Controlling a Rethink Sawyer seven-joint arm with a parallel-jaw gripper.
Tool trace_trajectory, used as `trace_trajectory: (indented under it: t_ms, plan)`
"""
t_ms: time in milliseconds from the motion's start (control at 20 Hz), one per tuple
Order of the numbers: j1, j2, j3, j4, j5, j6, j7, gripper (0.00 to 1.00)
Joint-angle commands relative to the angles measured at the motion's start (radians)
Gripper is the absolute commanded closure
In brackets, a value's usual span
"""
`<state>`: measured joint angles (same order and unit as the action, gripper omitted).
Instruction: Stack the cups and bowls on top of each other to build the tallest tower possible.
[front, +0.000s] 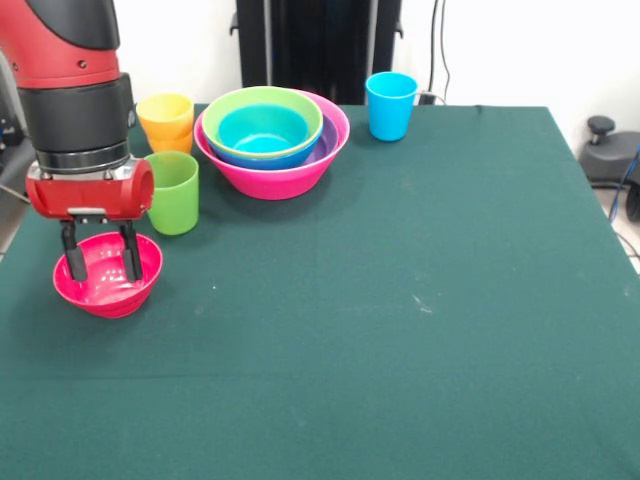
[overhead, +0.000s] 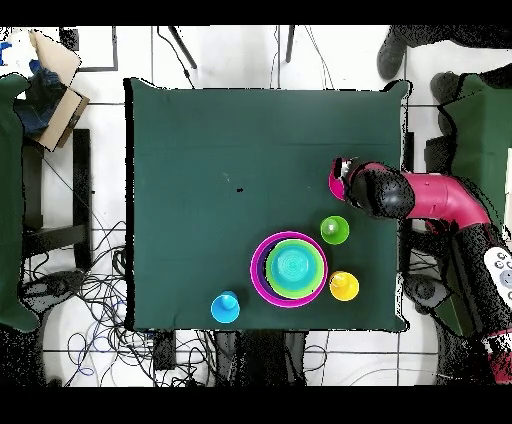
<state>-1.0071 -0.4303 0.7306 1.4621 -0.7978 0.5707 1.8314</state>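
While I watch the front view, nearest the camera I see only bare green cloth on the table (front: 400, 340). At about nine o'clock from the table's middle sits the small red-pink bowl (front: 108, 274), upright on the cloth near the left edge. My gripper (front: 100, 257) hangs straight over it from the red and black arm (front: 75, 90), its two black fingers (front: 130, 252) spread apart and reaching down into the bowl's hollow, one near the left wall and one right of centre; they clamp nothing that I can see, and I cannot tell whether their tips touch the bowl's floor. Just beyond, at one o'clock from that bowl, stands the green cup (front: 175, 192), upright and apart from the bowl. Behind it, with a clear gap between, is the yellow cup (front: 166, 115) seated in an orange cup (front: 172, 142). At three o'clock from those lies the tower (front: 271, 140): the large pink bowl (front: 280, 178) at the bottom, a purple bowl (front: 328, 142) showing as a thin rim inside it, then a blue bowl, the light green bowl (front: 262, 102) and a light blue bowl (front: 262, 130) innermost. Farthest, at two o'clock from the tower, the blue cup (front: 390, 105) stands alone by the far edge. From overhead the arm (overhead: 430, 195) covers the small bowl almost wholly.
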Motion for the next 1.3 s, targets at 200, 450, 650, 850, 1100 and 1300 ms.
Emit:
trace_trajectory:
  t_ms: [200,450,650,850,1100,1300]
  plan:
    - [0.042,-0.010,-0.034,0.058,-0.068,0.021,-0.195,0.00]
    - [0.054,0.034,-0.080,0.058,-0.126,-0.015,-0.184,0.00]
    - [0.068,0.068,-0.109,0.048,-0.167,-0.058,-0.153,0.00]
    - [0.072,0.094,-0.119,0.037,-0.179,-0.070,-0.147,0.00]
    - [0.079,0.125,-0.126,0.018,-0.193,-0.081,-0.140,0.00]
    - [0.077,0.152,-0.122,-0.003,-0.198,-0.084,-0.151,0.00]
